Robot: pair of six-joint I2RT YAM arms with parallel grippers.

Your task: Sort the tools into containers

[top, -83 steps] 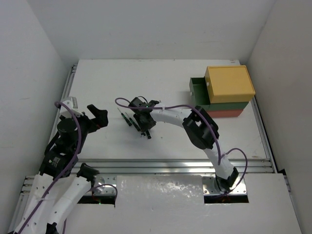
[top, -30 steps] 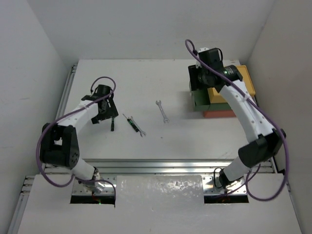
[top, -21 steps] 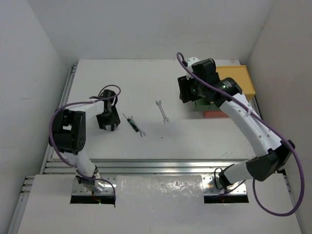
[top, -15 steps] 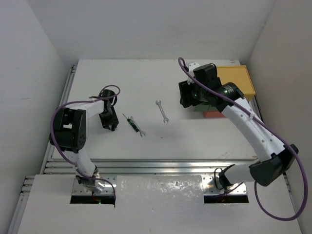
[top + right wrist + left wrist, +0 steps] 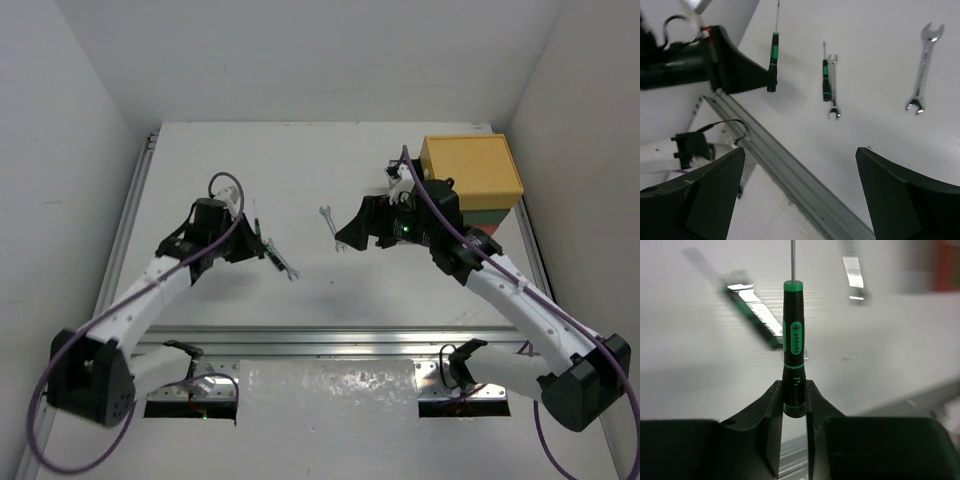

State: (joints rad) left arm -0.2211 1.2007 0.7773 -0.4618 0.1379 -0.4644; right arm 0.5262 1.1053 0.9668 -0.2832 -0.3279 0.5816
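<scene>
Between the fingers of the left gripper (image 5: pixel 793 390) sits only the butt of the screwdriver (image 5: pixel 793 335), pinched tight, shaft pointing straight ahead above the table (image 5: pixel 890 355). So short a hold could let it pivot or slip in transit. The containers (image 5: pixel 472 170) stand stacked together, beyond the right gripper (image 5: pixel 800 155), which gapes wide and empty; crossing there risks the two arms clashing.

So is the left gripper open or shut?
Shut: the left gripper clamps the handle end of a black-and-green screwdriver, shaft pointing away, in its wrist view.
</scene>
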